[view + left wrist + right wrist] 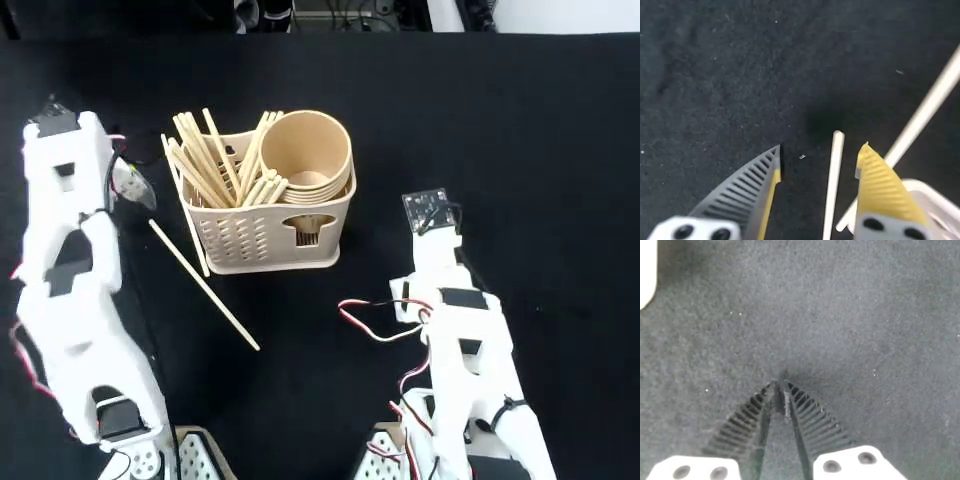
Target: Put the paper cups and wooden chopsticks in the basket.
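Nearly done with the job, by the look of it, a pale slotted basket (265, 240) stood toward the far edge of the black worktop (520, 120), a stack of paper cups (305, 150) nested in its right half and a sheaf of wooden chopsticks (215, 160) fanned upright in its left. One loose chopstick (205, 288) lay flat on the worktop, slanting from just beside the basket's left wall toward the near edge, while a second stick (190, 215) appeared to lean against that wall from outside. The left end effector (821, 147) hung low between the basket and the worktop's left edge, its jaws spread wide and gripping nothing, with one end of a stick lying on the cloth between them. That placement suggested a straddle set up for a pinch. The right end effector (779, 390) was pressed fully closed and empty over bare cloth on the basket's right side, apart from it, probably parked there to leave the other arm room.
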